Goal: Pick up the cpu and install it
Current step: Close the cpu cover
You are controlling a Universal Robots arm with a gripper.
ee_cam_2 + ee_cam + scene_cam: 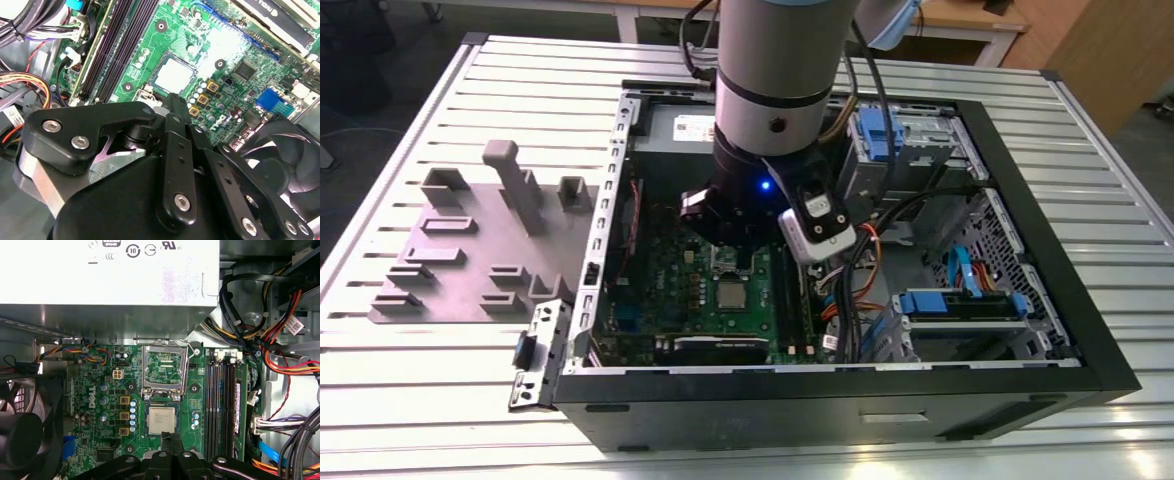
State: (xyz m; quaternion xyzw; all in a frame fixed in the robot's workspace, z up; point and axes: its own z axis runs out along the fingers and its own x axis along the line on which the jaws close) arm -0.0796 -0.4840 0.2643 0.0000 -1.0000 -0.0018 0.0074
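Observation:
The cpu [731, 295] lies flat in its socket on the green motherboard [670, 280] inside the open computer case. Its silver-grey top faces up in both wrist views [162, 420] [173, 75]. The socket's metal load frame [165, 367] stands hinged open beside it. My gripper [744, 265] hangs just above the board, near one edge of the cpu. Its black fingers [167, 446] are pressed together with nothing between them, and the tips [173, 100] end close by the chip.
A grey-purple moulded plate [467, 250] with upright blocks sits on the slatted table at the exterior view's left. Around the socket are memory slots [222, 405], a black fan [25, 435], bundled cables [270, 340], the power supply [110, 275] and blue drive bays [958, 305].

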